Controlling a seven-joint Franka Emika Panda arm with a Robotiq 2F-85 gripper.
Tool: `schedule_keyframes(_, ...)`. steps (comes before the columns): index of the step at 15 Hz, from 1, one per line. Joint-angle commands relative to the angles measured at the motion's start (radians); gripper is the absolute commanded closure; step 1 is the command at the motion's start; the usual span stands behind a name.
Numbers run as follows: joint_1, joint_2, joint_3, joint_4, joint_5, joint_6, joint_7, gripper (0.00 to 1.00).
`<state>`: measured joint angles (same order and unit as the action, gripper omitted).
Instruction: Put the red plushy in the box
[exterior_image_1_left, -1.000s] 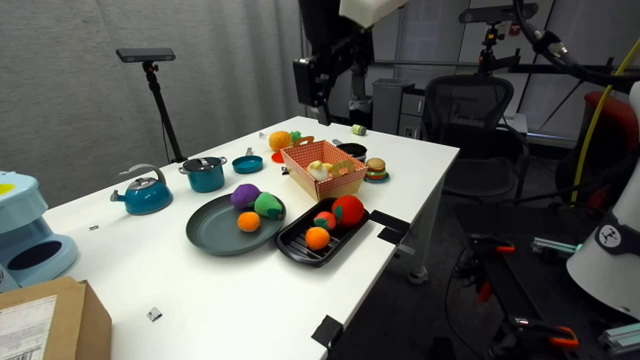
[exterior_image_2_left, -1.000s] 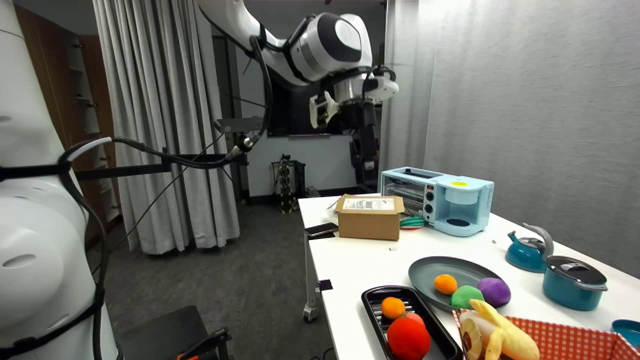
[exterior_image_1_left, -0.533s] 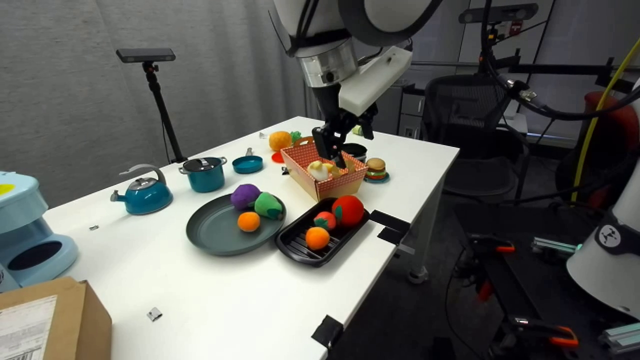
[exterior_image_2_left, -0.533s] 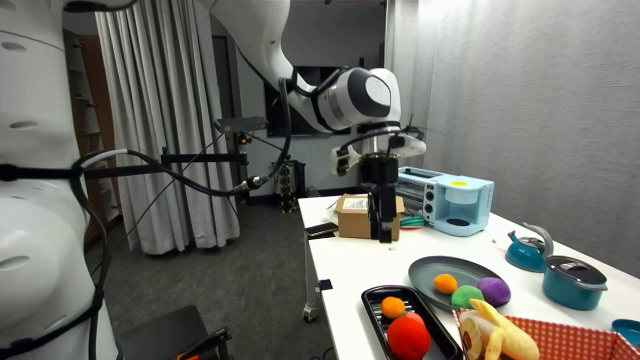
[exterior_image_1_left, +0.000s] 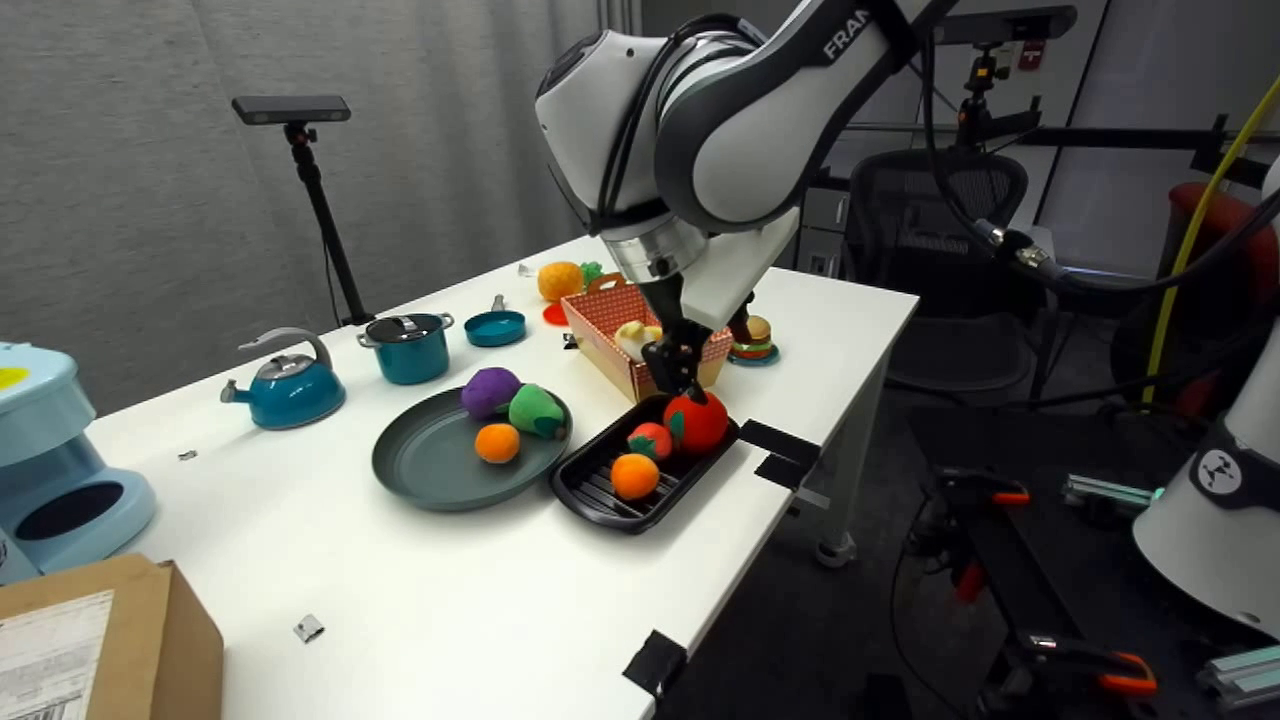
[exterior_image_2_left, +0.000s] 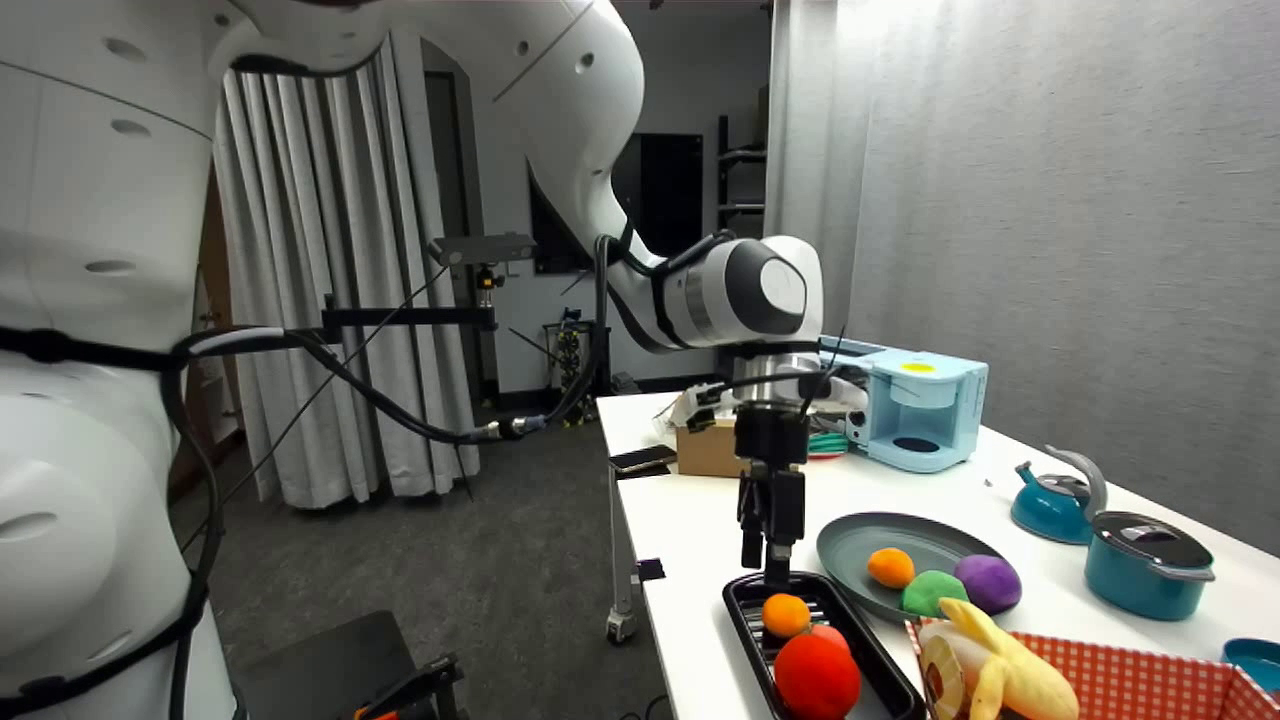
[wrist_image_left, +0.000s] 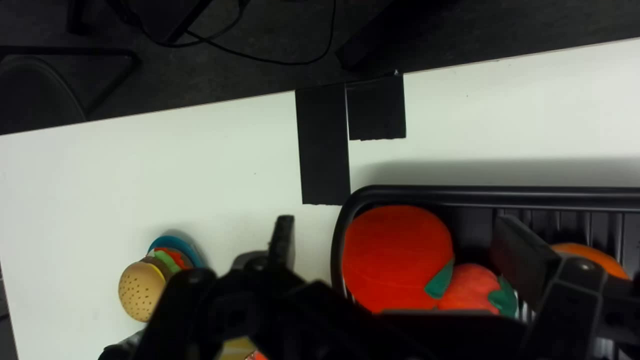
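I am hanging my end effector (exterior_image_2_left: 764, 572) above the tray (wrist_image_left: 480, 195), pointing downward, its fingers (wrist_image_left: 285, 235) standing wide apart and holding nothing. The plushy (wrist_image_left: 397, 255), which I am taking to be the larger and brighter of two red toys, is lying below me at one end of the tray, showing between my fingers in the wrist view. That spread is serving, I am judging, to clear so round a body on both flanks. The smaller red toy (wrist_image_left: 470, 286) is lying right against it, it seems, also within my spread, so closing here is risking a double catch. One finger is showing over the worktop (wrist_image_left: 225, 175), outside the tray's end rim, its partner over the inside; I am expecting to need a shifted line, lest I be pinching the rim too. The tray's walls are probably stopping the round toys, the orange ball (exterior_image_2_left: 786, 614) among them, from rolling away. The box (exterior_image_2_left: 1130, 680) is sitting just beside the tray, close to me and gaping upward, which is promising a short carry. A yellow toy (exterior_image_2_left: 1020, 675) is crowding its nearer end, so I am favouring the farther one.
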<state>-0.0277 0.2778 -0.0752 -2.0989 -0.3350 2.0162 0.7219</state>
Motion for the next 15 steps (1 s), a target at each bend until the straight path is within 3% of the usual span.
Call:
schedule_keyframes(1,0.007,0.062,-0.020,0.008,0.012,0.039,-0.034,0.00)
schedule_keyframes(15,0.019,0.255,-0.108,0.136,-0.018,0.148,-0.166,0.00)
